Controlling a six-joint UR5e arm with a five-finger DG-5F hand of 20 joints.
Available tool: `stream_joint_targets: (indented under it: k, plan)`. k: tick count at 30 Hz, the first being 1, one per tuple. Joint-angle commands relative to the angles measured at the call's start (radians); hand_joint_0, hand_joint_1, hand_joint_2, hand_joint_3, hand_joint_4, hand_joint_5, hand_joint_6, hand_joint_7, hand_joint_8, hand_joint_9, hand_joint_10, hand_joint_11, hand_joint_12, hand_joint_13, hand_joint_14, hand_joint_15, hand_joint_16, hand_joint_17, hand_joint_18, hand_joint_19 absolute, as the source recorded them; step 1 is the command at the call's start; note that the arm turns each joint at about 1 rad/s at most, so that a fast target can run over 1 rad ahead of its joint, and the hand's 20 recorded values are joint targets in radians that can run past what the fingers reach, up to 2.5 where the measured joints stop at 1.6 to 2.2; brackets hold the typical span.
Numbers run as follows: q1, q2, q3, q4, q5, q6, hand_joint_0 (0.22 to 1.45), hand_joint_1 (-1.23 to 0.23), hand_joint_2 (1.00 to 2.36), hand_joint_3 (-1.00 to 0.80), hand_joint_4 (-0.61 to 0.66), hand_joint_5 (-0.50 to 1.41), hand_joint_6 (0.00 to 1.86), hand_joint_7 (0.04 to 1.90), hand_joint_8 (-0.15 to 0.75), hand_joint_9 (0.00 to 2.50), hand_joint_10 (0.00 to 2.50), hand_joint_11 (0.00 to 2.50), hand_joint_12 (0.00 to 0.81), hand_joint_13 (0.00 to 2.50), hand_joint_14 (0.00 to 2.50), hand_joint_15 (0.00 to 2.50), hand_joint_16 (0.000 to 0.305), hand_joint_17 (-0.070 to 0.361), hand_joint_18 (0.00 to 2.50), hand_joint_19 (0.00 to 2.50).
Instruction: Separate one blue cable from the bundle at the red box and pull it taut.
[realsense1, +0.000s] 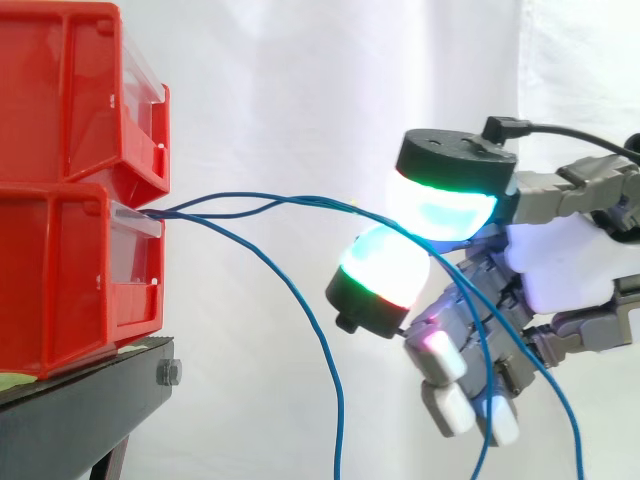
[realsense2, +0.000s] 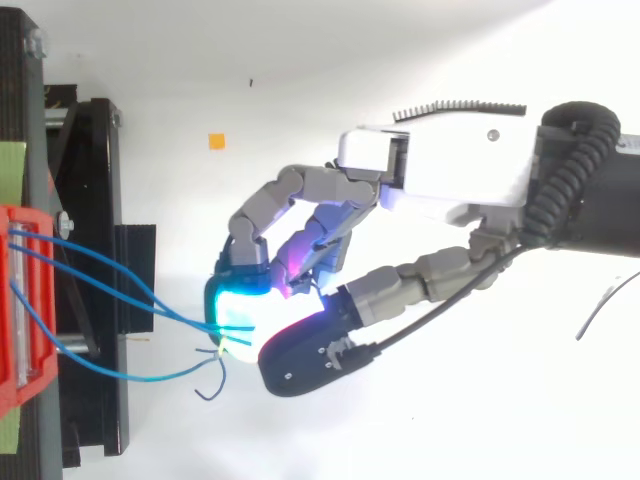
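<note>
Hand (realsense1: 560, 268) pinches the blue cable (realsense1: 262, 203) between glowing pads (realsense1: 440, 205) near the red box (realsense1: 70, 270); it sags, taut pull not yet done

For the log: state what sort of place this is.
Likely a robot test bench: stacked red bins on a black stand, white curtain behind, blue cables pinched in the hand.

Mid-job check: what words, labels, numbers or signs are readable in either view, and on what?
None can be read.
Red bins: clear strips on their fronts, no print seen.
Orange square on the white ground: blank.
Green patch on the stand: no writing visible.
Hand, pinching the blue cables: no marking seen on either.
</note>
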Motion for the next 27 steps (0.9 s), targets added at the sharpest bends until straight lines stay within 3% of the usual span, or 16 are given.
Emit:
stream_joint_targets:
  k: [1, 13, 16, 20, 22, 24, 25, 27]
  plan:
    - [0.002, 0.013, -0.018, -0.001, 0.005, -0.008, 0.6, -0.73, 1.01, -0.18, -0.15, -0.07, 0.86, 0.95, 0.309, 0.97, 0.01, 0.98, 0.271, 0.9, 0.02, 0.64, 0.031, 0.07, 0.81, 0.61]
    - [0.007, 0.016, -0.028, 0.025, 0.011, -0.005, 0.6, -0.72, 1.01, -0.19, -0.15, -0.07, 0.86, 0.94, 0.293, 1.14, 0.0, 1.31, 0.289, 1.12, 0.02, 1.0, 0.032, 0.071, 0.84, 0.64]
    - [0.007, 0.016, -0.028, 0.04, 0.011, -0.007, 0.6, -0.72, 1.01, -0.19, -0.15, -0.07, 0.86, 0.94, 0.274, 1.14, 0.33, 1.29, 0.287, 1.21, 0.02, 1.22, 0.033, 0.074, 0.86, 0.67]
    - [0.007, 0.016, -0.03, 0.051, 0.01, -0.005, 0.61, -0.72, 1.01, -0.2, -0.15, -0.07, 0.86, 0.94, 0.267, 1.11, 0.47, 1.28, 0.284, 1.29, 0.0, 1.43, 0.034, 0.077, 0.88, 0.71]
    - [0.005, 0.016, -0.05, 0.051, 0.01, -0.005, 0.61, -0.72, 1.01, -0.2, -0.15, -0.07, 0.86, 0.93, 0.269, 1.09, 0.54, 1.27, 0.286, 1.3, 0.08, 1.46, 0.035, 0.079, 0.9, 0.74]
    - [0.005, 0.018, -0.064, 0.053, 0.008, -0.004, 0.61, -0.72, 1.02, -0.19, -0.15, -0.07, 0.87, 0.93, 0.261, 1.06, 0.72, 1.23, 0.287, 1.26, 0.33, 1.39, 0.036, 0.08, 0.91, 0.76]
    - [0.005, 0.018, -0.067, 0.053, 0.008, -0.004, 0.61, -0.72, 1.01, -0.2, -0.15, -0.07, 0.87, 0.93, 0.25, 1.01, 0.98, 1.14, 0.282, 1.23, 0.53, 1.35, 0.036, 0.081, 0.93, 0.78]
    - [0.002, 0.018, -0.076, 0.059, 0.007, -0.004, 0.61, -0.72, 1.01, -0.2, -0.15, -0.07, 0.87, 0.94, 0.249, 0.99, 1.12, 1.1, 0.29, 1.18, 0.83, 1.29, 0.036, 0.082, 0.94, 0.82]
